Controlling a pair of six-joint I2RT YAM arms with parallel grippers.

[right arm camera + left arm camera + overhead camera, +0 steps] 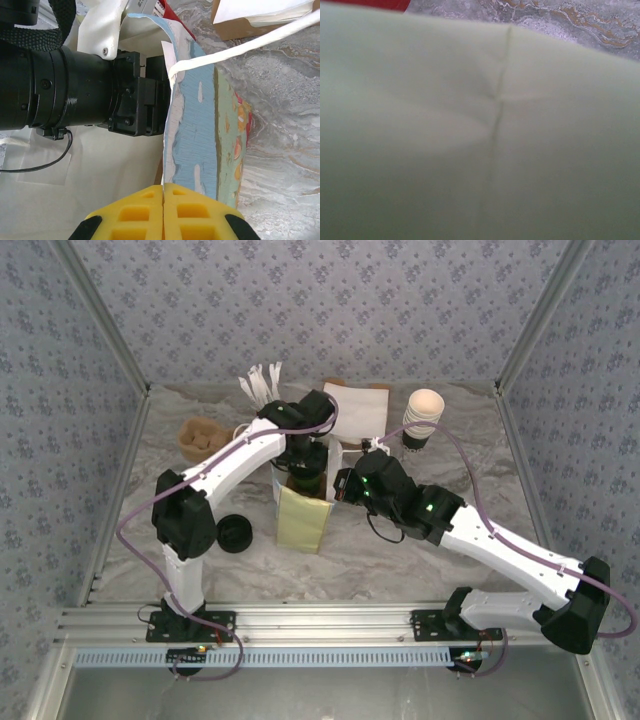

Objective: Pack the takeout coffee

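A tall paper bag point(303, 512) stands open in the middle of the table, its front pale yellow-green. My left gripper point(303, 462) reaches down into its mouth from above, and its fingers are hidden. A dark olive shape point(304, 481) sits in the mouth under it, perhaps the takeout coffee; I cannot tell for sure. The left wrist view is blurred, with the bag's pale green wall point(480, 140) close up. My right gripper point(163, 200) is shut on the bag's rim point(195, 125), which is blue and teal outside, and sits at the bag's right side point(343, 483).
A stack of unlidded cups point(422, 415) stands at the back right. A lone black lid point(234, 533) lies left of the bag. A bowl point(200, 436), white stir sticks point(262, 383) and a napkin box point(360, 405) line the back. The bag's white handle point(240, 50) hangs loose.
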